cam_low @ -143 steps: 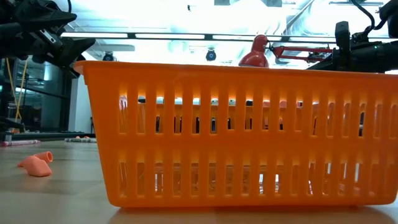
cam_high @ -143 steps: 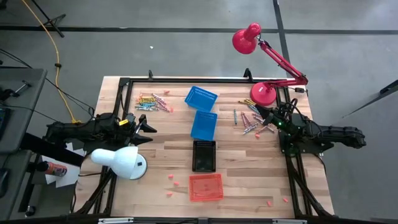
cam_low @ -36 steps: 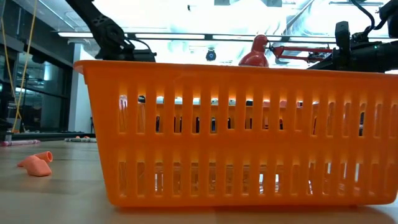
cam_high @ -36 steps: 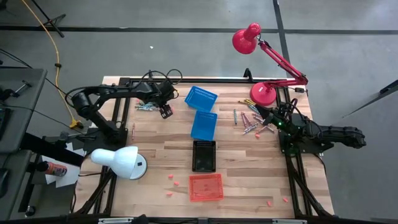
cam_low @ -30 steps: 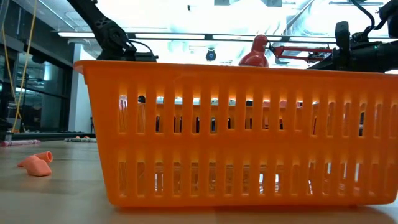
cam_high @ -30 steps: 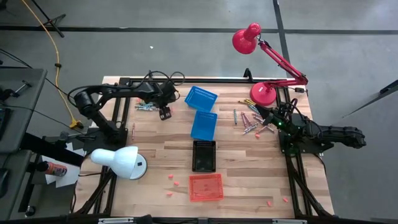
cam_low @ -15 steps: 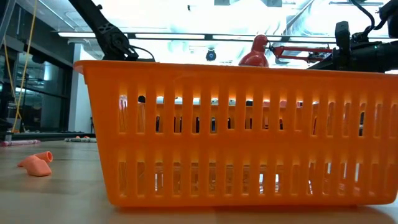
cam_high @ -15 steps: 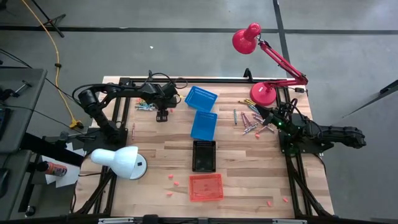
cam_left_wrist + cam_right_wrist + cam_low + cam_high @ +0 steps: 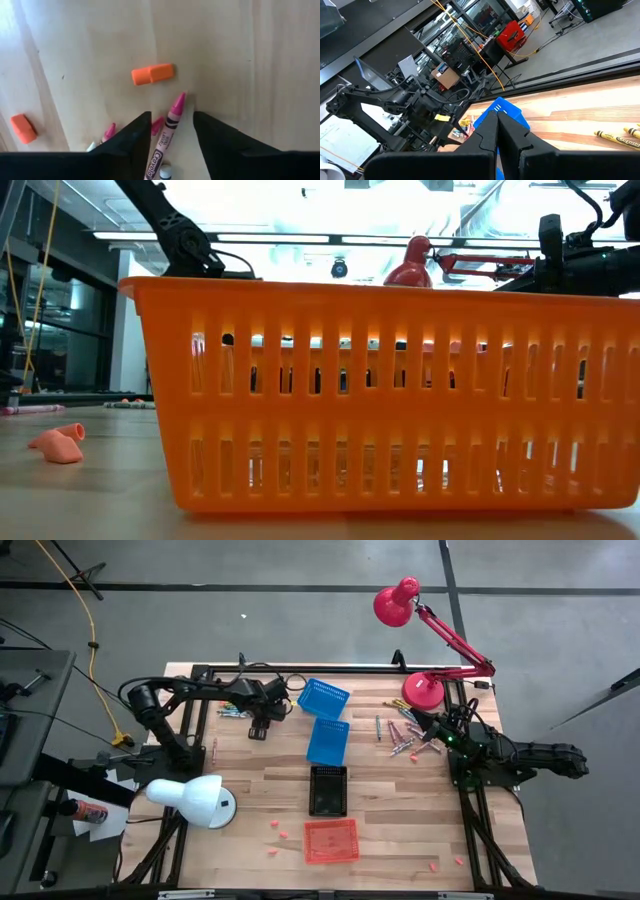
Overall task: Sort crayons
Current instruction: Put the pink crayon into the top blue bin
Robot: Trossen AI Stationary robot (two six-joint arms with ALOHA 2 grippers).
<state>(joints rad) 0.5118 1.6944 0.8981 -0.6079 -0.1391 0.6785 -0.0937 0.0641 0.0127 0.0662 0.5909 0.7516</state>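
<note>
On the table [image 9: 250, 780], right of the left claw [image 9: 258, 727], two blue baskets [image 9: 325, 718] sit close by, with a black basket [image 9: 328, 790] and an orange basket [image 9: 331, 840] farther toward the near edge. Left claw hangs low over the left heap of crayons [image 9: 232, 710], its jaws parted with a pink crayon [image 9: 169, 127] lying between the tips, not yet pinched, and an orange bit [image 9: 152, 74] just ahead. Right claw [image 9: 497, 116] waits at the right edge with fingers pressed together, the second heap of crayons [image 9: 402, 735] just to its left.
</note>
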